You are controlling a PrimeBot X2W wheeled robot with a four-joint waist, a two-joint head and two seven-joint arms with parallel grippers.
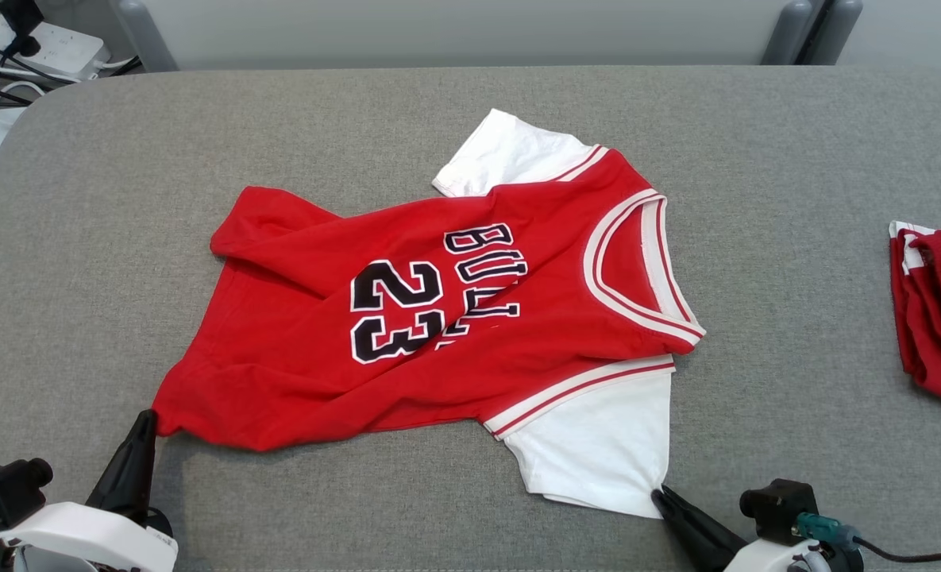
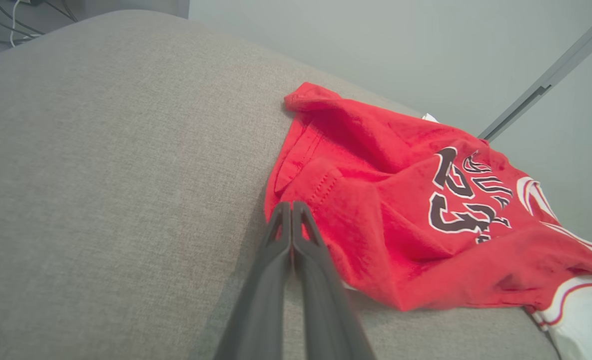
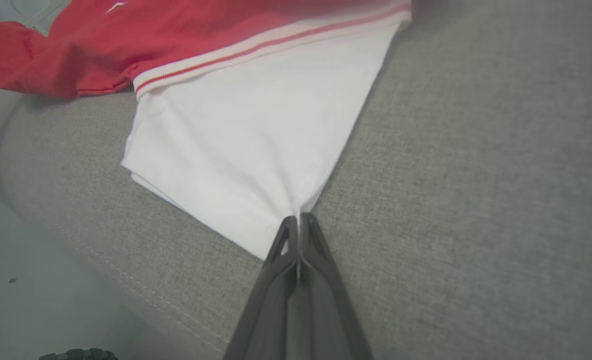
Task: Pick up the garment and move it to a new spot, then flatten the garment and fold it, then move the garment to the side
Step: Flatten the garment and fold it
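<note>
Head view: the red garment [image 1: 406,342] lies rumpled and unfolded on the middle of the bench [image 1: 200,143]. Its near-left hem corner is pinched by the left gripper [image 1: 146,421], and the right gripper [image 1: 661,496] pinches the near white sleeve tip. Flattening seems under way; folding and moving aside remain.

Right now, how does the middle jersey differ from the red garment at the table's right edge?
The jersey lies spread out; the red garment is bunched in a heap. The jersey shows 23 and lettering; the red garment shows no print. The left gripper and right gripper each pinch a corner of the jersey; the red garment lies untouched. Both are red with white trim, on the grey table.
</note>
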